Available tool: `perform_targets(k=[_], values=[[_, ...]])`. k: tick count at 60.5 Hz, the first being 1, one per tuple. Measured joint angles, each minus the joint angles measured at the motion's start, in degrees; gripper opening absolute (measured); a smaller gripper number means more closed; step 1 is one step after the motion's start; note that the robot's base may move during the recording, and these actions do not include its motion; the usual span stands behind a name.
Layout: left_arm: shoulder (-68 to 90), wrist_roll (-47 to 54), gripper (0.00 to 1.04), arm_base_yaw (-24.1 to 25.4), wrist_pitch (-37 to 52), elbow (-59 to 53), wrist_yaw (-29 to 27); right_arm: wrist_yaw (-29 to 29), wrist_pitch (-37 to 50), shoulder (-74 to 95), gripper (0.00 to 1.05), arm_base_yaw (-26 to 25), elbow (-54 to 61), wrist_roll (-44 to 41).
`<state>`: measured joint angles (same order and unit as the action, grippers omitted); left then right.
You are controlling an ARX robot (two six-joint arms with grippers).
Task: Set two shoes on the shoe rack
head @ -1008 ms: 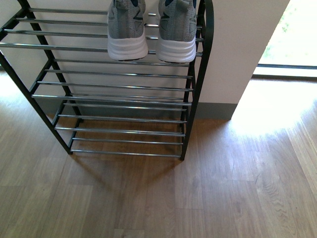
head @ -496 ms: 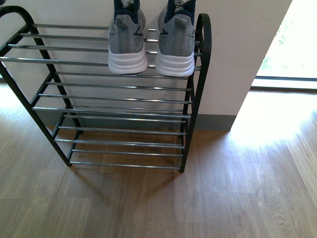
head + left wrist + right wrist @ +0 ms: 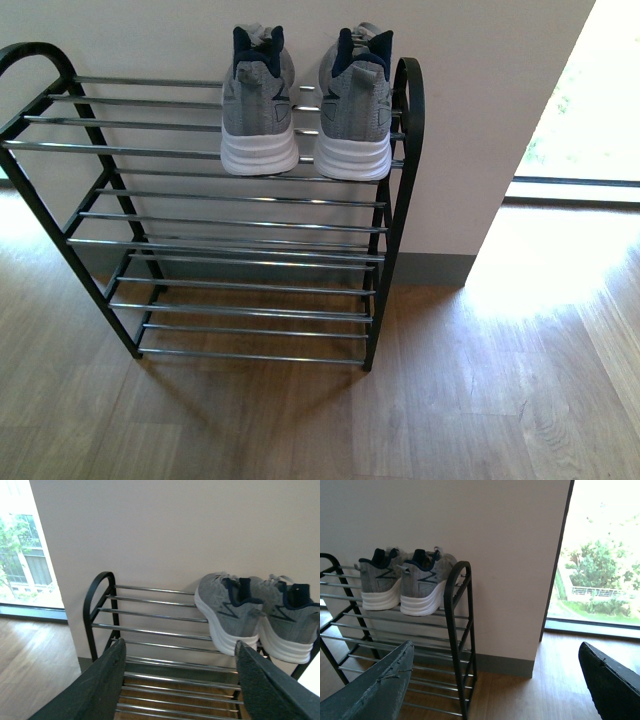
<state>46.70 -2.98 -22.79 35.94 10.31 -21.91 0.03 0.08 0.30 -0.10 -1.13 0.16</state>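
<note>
Seeing both grey sneakers on top tier of shoe rack, at its right end, heels out, long axes front-to-back. Reading left hand partly open and closing, right hand wide open, both empty, clear of rack, facing it. Looks placed; no grasp needed.

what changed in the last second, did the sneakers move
The left hand moved and began closing, and the front view shifted: the shoe rack and grey sneakers now show lower in frame, navy collars fully visible. On the rack the sneakers stayed put, side by side at the top tier's right end. Nothing grasped or released.
</note>
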Motion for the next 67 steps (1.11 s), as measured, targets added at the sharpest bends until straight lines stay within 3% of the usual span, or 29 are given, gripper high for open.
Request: perform_targets(k=[20,38,42,45,67], values=[[-12.6,2.1,0.01,10.2,-6.9,-5.6,9.9,0.0,0.0,0.0,0.96,0.0,0.0,0.0],[-21.8,2.4,0.01,16.6,-13.0,-8.3,16.5,0.0,0.0,0.0,0.96,0.0,0.0,0.0],[-23.3,2.4,0.01,20.7,-13.0,-9.5,21.4,0.0,0.0,0.0,0.96,0.0,0.0,0.0],[-24.6,2.4,0.01,22.2,-13.9,-9.6,21.3,0.0,0.0,0.0,0.96,0.0,0.0,0.0],[-32.7,2.4,0.01,22.5,-21.9,-9.6,21.8,0.0,0.0,0.0,0.96,0.0,0.0,0.0]])
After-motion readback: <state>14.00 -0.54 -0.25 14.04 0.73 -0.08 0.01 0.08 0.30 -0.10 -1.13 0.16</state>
